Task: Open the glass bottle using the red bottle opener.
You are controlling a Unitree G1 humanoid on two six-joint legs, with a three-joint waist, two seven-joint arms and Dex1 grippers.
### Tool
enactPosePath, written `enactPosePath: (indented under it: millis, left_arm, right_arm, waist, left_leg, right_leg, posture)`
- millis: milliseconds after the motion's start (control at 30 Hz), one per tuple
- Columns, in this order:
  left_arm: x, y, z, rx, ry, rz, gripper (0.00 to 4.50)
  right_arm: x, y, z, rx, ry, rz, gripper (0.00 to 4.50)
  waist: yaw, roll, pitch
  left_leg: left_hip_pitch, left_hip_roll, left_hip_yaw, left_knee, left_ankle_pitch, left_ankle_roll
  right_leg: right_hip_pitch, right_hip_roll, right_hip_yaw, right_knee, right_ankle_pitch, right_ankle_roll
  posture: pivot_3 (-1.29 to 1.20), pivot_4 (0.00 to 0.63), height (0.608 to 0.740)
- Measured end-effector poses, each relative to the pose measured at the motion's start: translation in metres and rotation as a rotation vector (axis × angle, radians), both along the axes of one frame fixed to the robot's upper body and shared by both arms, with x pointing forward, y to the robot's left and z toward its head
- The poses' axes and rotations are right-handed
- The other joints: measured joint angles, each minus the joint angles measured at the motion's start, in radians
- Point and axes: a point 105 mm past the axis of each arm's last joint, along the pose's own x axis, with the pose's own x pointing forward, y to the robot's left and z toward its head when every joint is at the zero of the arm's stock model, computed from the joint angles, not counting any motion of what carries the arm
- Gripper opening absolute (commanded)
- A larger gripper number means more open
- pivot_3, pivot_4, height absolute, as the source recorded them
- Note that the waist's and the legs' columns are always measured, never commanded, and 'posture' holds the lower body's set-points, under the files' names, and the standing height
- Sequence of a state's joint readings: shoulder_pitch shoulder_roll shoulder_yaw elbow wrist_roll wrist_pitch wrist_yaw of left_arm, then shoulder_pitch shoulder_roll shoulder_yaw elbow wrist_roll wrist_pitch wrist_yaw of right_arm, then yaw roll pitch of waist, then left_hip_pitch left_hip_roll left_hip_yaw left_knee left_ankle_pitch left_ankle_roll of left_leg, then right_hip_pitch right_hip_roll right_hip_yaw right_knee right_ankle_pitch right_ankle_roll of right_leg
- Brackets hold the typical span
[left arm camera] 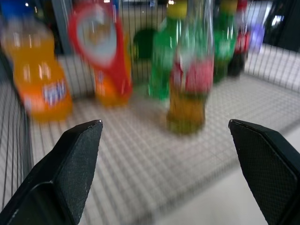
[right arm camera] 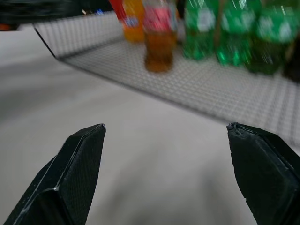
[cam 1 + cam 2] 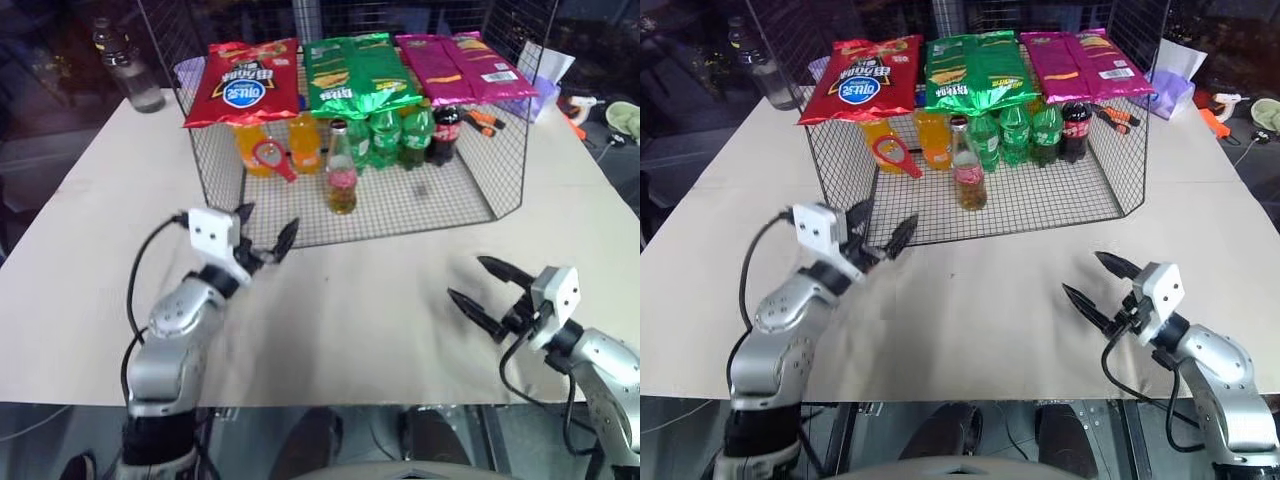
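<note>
The glass bottle (image 3: 341, 172) with amber liquid and a pink label stands upright on the wire shelf's floor (image 3: 400, 205), in front of the plastic soda bottles. The red bottle opener (image 3: 271, 158) leans against an orange soda bottle to the bottle's left; the left wrist view has the opener (image 1: 100, 47) and the glass bottle (image 1: 190, 84) ahead of the fingers. My left gripper (image 3: 266, 235) hovers open just before the shelf's front left, empty. Over the table at the near right, my right gripper (image 3: 480, 285) is open and empty, pointing toward the shelf.
A wire mesh cage (image 3: 215, 170) encloses the shelf on three sides, with red (image 3: 243, 80), green (image 3: 360, 72) and magenta (image 3: 462, 62) snack bags on top. Orange, green and dark soda bottles line the back. A plastic water bottle (image 3: 125, 65) stands far left.
</note>
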State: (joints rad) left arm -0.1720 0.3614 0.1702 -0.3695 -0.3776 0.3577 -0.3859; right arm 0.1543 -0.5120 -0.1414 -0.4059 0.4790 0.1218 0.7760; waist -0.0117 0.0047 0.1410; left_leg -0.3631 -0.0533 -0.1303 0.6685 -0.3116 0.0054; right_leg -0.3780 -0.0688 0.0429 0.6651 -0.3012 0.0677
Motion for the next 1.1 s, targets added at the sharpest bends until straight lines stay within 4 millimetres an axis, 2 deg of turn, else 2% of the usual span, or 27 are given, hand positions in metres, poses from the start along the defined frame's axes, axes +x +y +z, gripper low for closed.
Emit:
enactPosePath:
  millis: [100,200,300,467,667,867,1033,1100]
  left_arm:
    - [0.018,0.001,0.015,-0.003,-0.026,-0.005,4.47]
    - [0.031,0.006,0.012,0.021,-0.003,-0.008,4.47]
    - [0.041,0.013,0.001,0.025,0.038,-0.003,4.47]
    - [0.05,0.017,0.006,0.041,0.014,-0.02,4.47]
    - [0.058,0.021,0.005,0.031,0.007,-0.02,4.47]
    - [0.072,0.021,0.011,0.03,-0.018,-0.03,4.47]
    - [0.083,0.017,0.022,0.042,-0.058,-0.06,4.47]
    - [0.086,0.015,0.027,0.045,-0.074,-0.084,3.95]
  right_arm:
    - [-0.001,0.022,0.018,0.036,-0.022,0.083,4.22]
    - [-0.005,0.039,0.034,0.057,-0.045,0.145,4.22]
    - [-0.004,0.044,0.047,0.066,-0.066,0.158,4.22]
    - [-0.012,0.052,0.066,0.081,-0.1,0.213,4.22]
    - [-0.023,0.053,0.07,0.086,-0.069,0.287,4.22]
    - [-0.019,0.039,0.064,0.055,-0.056,0.246,4.22]
    - [-0.016,0.036,0.06,0.038,-0.061,0.227,4.22]
    - [-0.015,0.035,0.059,0.034,-0.068,0.217,4.22]
  waist:
    - [-0.001,0.0,0.0]
    - [-0.002,-0.001,0.0]
    - [0.0,-0.004,0.002]
    - [0.001,-0.006,0.004]
    - [0.0,-0.007,0.004]
    - [0.0,-0.007,0.004]
    - [0.0,-0.008,0.004]
    - [-0.002,-0.008,0.004]
  left_leg:
    - [0.0,0.0,0.0,0.0,0.0,0.0]
    - [-0.001,0.0,0.0,0.0,0.0,0.0]
    - [-0.001,-0.001,0.0,0.0,0.0,0.0]
    - [-0.003,-0.001,-0.002,0.0,0.0,0.0]
    - [-0.003,-0.001,-0.002,0.0,0.0,0.0]
    - [-0.003,-0.001,-0.002,0.001,0.0,0.0]
    - [-0.004,-0.002,-0.002,0.001,0.0,0.0]
    - [-0.004,-0.002,-0.001,0.001,0.0,0.0]
  right_leg:
    - [0.0,0.004,0.0,0.0,0.0,0.0]
    - [-0.001,0.004,0.0,-0.001,0.0,0.0]
    - [-0.001,0.004,0.0,-0.001,0.0,0.0]
    - [-0.002,0.002,-0.002,-0.001,0.0,0.0]
    - [-0.003,0.0,-0.002,-0.001,0.0,0.0]
    - [-0.003,0.003,-0.002,0.0,0.0,0.0]
    - [-0.003,0.003,-0.002,0.0,0.0,0.0]
    - [-0.003,0.003,-0.002,0.0,0.0,0.0]
  posture:
    - [0.0,0.15,0.74]
    - [0.0,0.15,0.74]
    - [0.0,0.15,0.74]
    - [0.0,0.15,0.74]
    - [0.0,0.15,0.74]
    - [0.0,0.15,0.74]
    - [0.0,0.15,0.74]
    - [0.0,0.15,0.74]
